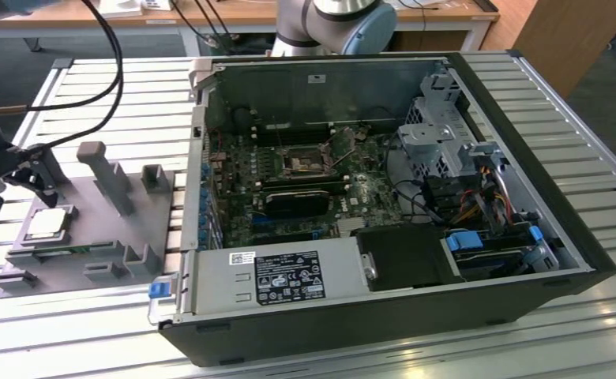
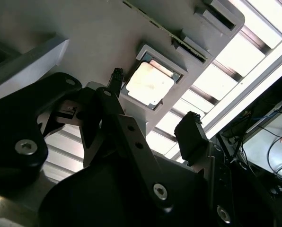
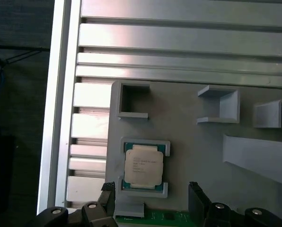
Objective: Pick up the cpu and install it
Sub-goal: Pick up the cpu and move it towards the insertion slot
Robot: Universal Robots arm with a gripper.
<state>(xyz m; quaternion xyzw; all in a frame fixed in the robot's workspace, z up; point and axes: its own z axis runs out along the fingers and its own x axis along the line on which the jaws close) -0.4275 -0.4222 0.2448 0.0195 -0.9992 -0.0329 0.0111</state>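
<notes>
**A:** Where is the cpu (image 3: 143,165) seen, the small flat square chip with the shiny silver top plate?

**B:** It is seated flat in a shallow square pocket of the grey plastic fixture tray (image 3: 188,142) with upright posts. The tray is laid on the slatted aluminium table (image 3: 179,42). In the exterior view the tray is found at the exterior view's left, just beside the open black computer case (image 1: 371,335), which is laid on its side.

**A:** And how is the black two-fingered gripper (image 3: 152,191) held?

**B:** It is held over the tray, and its fingers (image 3: 108,193) are spread wide with nothing gripped between them. In both wrist views the cpu is framed in the gap, with one finger seen to each side of its pocket. No contact with the chip is to be made out, so the cpu has not been picked up.

**A:** What is shown inside the case?

**B:** A green motherboard (image 1: 363,207) is exposed on the case floor. A square metal-framed socket (image 1: 306,161) is seen on it (what lies inside the socket cannot be told). The socket is well apart from the cpu, with the case wall between them. The grey and blue arm (image 1: 335,20) is seen at the far side of the case.
</notes>
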